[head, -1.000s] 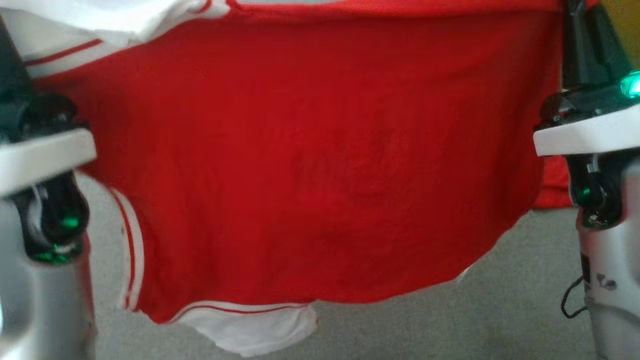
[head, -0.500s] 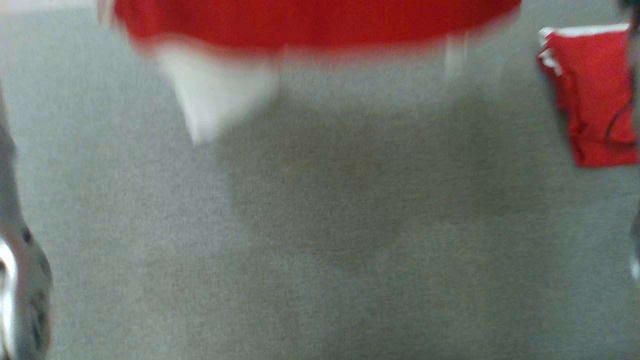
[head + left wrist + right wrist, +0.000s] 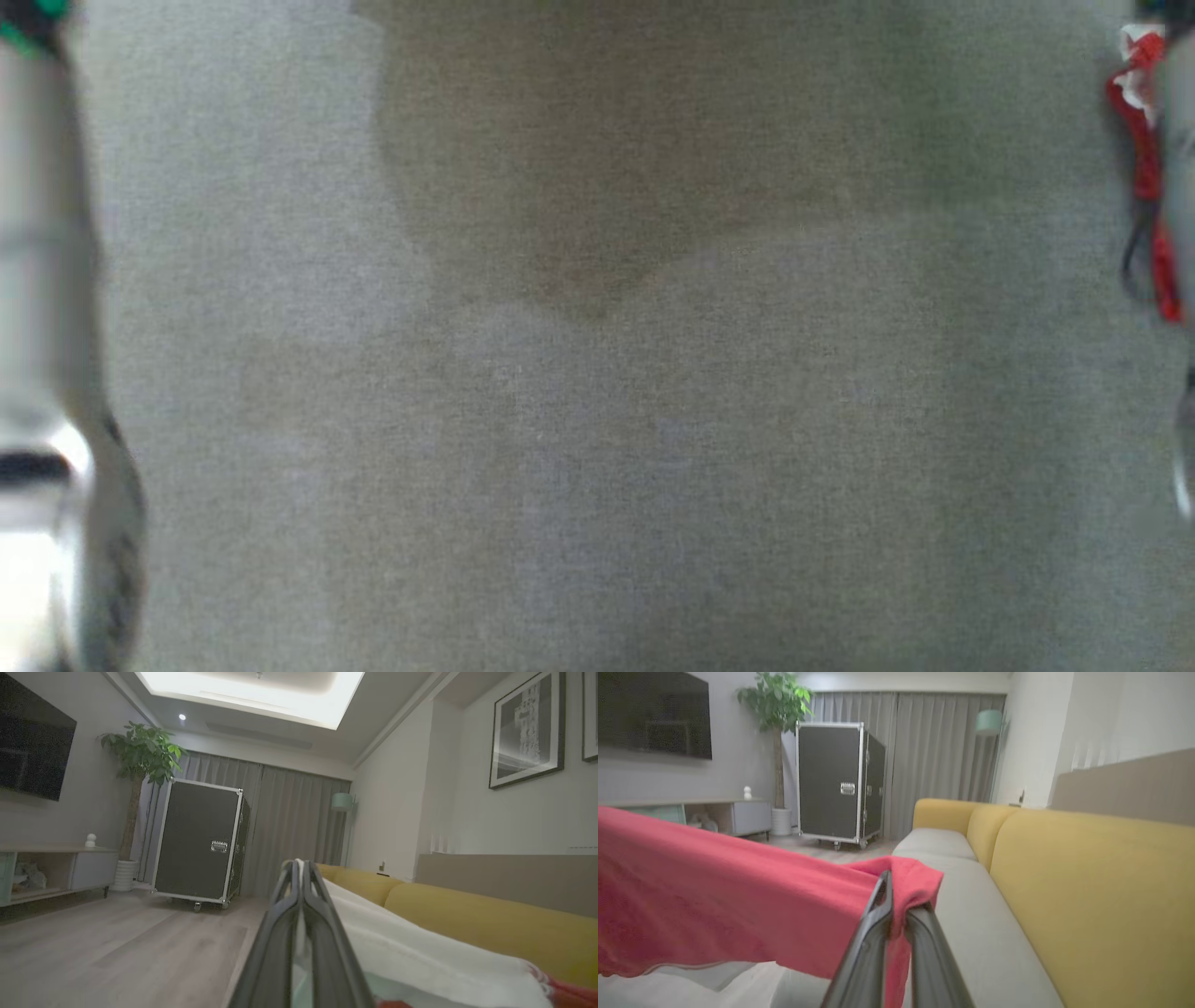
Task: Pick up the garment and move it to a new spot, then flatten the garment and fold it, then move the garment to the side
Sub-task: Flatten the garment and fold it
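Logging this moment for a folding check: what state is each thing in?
garment, held up above the sofa seat, stretched out
left claw, shut on its white part
right claw, shut on its red fabric
black case, closed
curtains, drawn
ceiling light, on
TV, screen dark

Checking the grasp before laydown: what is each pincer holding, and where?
Both hold the garment: left pincer shut on a white part, right pincer shut on a bunched red edge.
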Tool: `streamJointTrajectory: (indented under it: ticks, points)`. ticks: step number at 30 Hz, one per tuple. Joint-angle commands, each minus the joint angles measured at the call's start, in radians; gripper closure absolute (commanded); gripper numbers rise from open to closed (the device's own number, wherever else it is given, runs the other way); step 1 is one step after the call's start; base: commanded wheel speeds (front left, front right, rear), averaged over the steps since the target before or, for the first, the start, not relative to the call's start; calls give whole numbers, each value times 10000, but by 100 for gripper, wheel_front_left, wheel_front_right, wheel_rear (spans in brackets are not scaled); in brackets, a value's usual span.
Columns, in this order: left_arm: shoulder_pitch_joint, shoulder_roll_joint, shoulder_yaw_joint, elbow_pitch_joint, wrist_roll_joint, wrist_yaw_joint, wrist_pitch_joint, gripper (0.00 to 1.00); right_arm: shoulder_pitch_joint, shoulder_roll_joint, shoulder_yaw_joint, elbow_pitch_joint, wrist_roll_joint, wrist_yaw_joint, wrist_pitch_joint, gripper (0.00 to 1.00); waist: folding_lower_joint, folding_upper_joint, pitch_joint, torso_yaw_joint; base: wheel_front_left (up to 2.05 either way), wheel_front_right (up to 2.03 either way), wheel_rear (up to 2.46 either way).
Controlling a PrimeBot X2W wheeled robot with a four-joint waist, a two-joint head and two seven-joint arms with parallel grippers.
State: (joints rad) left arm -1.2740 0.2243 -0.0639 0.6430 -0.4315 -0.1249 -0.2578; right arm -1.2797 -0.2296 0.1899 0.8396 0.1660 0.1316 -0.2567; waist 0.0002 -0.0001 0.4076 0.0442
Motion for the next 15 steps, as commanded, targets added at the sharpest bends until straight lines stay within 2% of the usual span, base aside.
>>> streamJointTrajectory:
  ticks: [1, 6, 13, 15]
  points:
    - [711, 375, 20, -258, -29, -48, -36, 100, 586, -57, 146, -77, 86, -9, -48, 100, -2, 1, -177, 61, 0, 0, 0]
    - [2971, 465, -844, -287, -641, -54, -37, 100, 2050, -255, 1082, 817, 622, -9, -49, 100, -2, 1, -807, 96, 0, 0, 0]
    - [5622, 1327, -2601, -488, -1912, -56, 278, 100, 3546, -680, 3135, 1518, 1970, -9, 777, 100, -2, 1, -1805, 71, 0, 0, 0]
    - [5943, 1499, -2784, -574, -2054, -56, 365, 100, 3723, -765, 3432, 1480, 2209, -9, 947, 100, -2, 1, -1941, 33, 0, 0, 0]
